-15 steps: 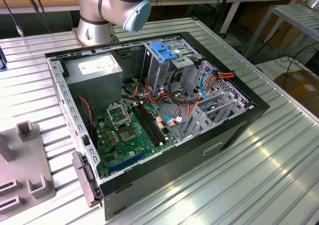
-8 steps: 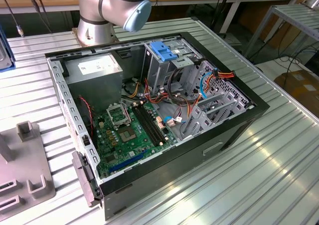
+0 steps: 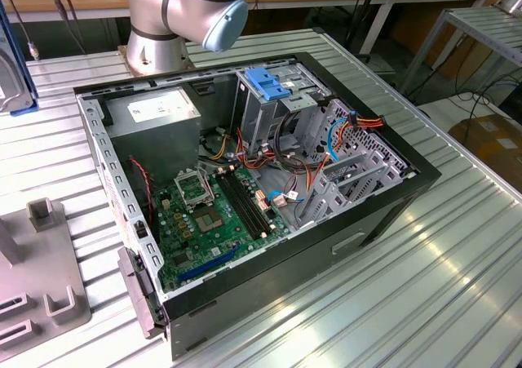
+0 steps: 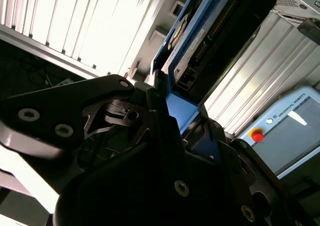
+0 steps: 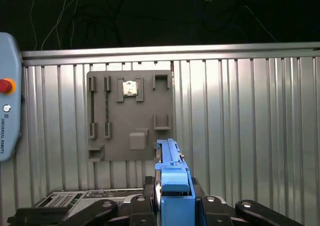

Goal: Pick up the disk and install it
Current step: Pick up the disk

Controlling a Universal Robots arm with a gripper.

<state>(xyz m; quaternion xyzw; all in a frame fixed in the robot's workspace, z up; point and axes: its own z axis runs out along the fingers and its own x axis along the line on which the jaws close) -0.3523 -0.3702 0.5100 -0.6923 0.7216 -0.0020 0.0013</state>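
The hand (image 5: 174, 190) is clenched on the disk (image 5: 170, 158), its jaws pressing on either side of the bright blue bracket. In the first wrist view the disk is presenting its narrow edge: a slim blue strip with a squared tab at the gripped end, standing on edge between the black jaws. Its long axis is running straight out from the hand toward the ribbed metal bench (image 5: 250, 136), and it is hanging clear of that surface.

The second wrist view is turning the broad face into sight. There the dark body is sitting inside the blue frame, carrying a pale label and a row of connector pins, and the whole piece is slanting away from the hand.

Farther off, a grey fixture plate (image 5: 130, 116) with small raised blocks is lying flat close to the bench's edge, and a pale blue pendant (image 5: 7, 116) with a red button is resting near it. Beyond that edge, loose cables are trailing in a dark space.

The exterior view is taking in the open computer case (image 3: 391, 197) lying on the bench, with a green motherboard (image 3: 216, 213), a grey box with a white label (image 3: 155, 115) and a light-blue latch block (image 3: 269, 82) inside. The arm (image 3: 188, 9) is standing at the bench behind the case.
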